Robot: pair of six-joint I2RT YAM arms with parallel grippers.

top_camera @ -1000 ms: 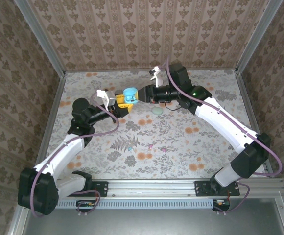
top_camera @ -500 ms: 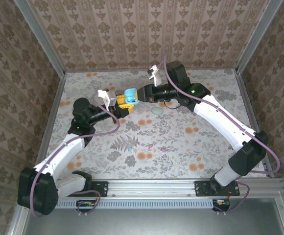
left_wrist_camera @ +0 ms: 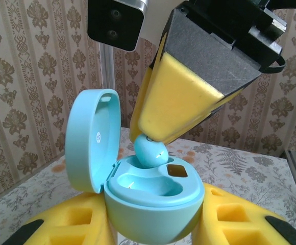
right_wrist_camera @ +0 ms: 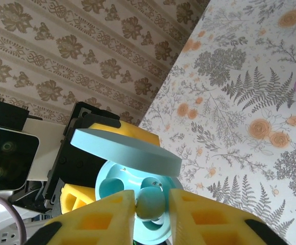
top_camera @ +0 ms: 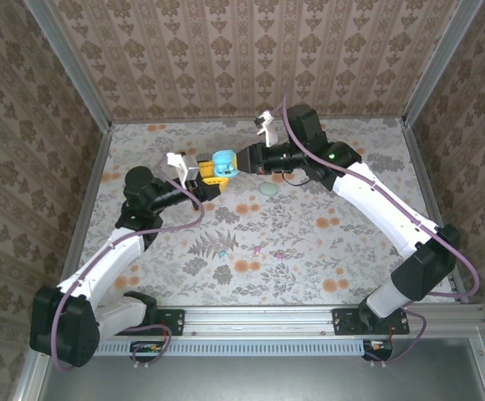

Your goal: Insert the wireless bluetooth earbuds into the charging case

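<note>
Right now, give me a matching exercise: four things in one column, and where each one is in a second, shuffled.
1. open blue case
2. blue earbud
3. pale green case
4. pink earbud

A. pinched in the right gripper
B. on the table, close by the right gripper
C. held in the left gripper
D. mid-table, away from both grippers

Pairs: 1-C, 2-A, 3-B, 4-D

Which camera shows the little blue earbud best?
The left wrist view: the earbud looks big and clear, right over the open case. The right wrist view shows it half hidden; from the top it's too tiny.
</note>
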